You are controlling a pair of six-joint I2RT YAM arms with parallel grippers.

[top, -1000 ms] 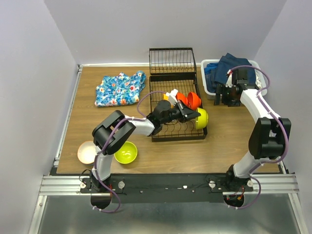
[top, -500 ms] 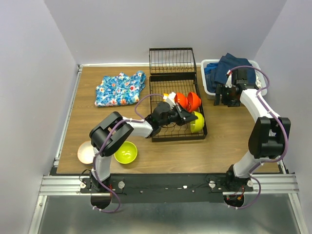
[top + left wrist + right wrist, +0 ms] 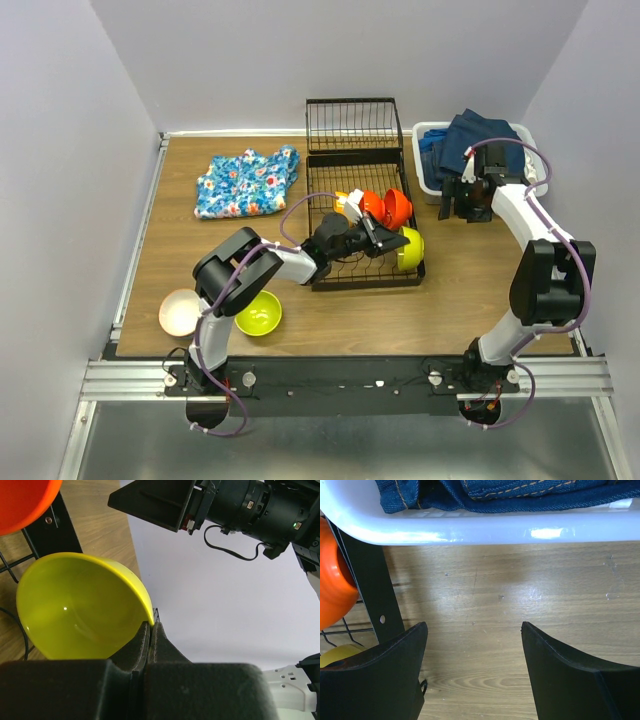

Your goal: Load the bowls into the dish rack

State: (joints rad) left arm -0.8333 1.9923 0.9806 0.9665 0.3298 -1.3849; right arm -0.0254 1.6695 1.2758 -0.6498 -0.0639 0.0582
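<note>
My left gripper (image 3: 393, 241) is shut on the rim of a lime-green bowl (image 3: 410, 249) held on edge at the right end of the black wire dish rack (image 3: 330, 277). In the left wrist view the fingers (image 3: 150, 637) pinch that bowl's rim (image 3: 80, 615). Two red-orange bowls (image 3: 385, 207) and a yellow-orange one (image 3: 342, 199) stand in the rack. A second lime-green bowl (image 3: 259, 313) and a pale pink bowl (image 3: 180, 312) sit on the table at front left. My right gripper (image 3: 463, 207) is open and empty over the table (image 3: 510, 605) beside the white basket.
A white basket (image 3: 432, 178) of dark blue clothes stands at the back right; its rim shows in the right wrist view (image 3: 470, 527). A blue floral cloth (image 3: 245, 181) lies at the back left. The rack's hinged end section (image 3: 352, 125) stands behind it.
My left gripper has held the lime-green bowl almost still at the rack's right end. The right arm has barely moved.
</note>
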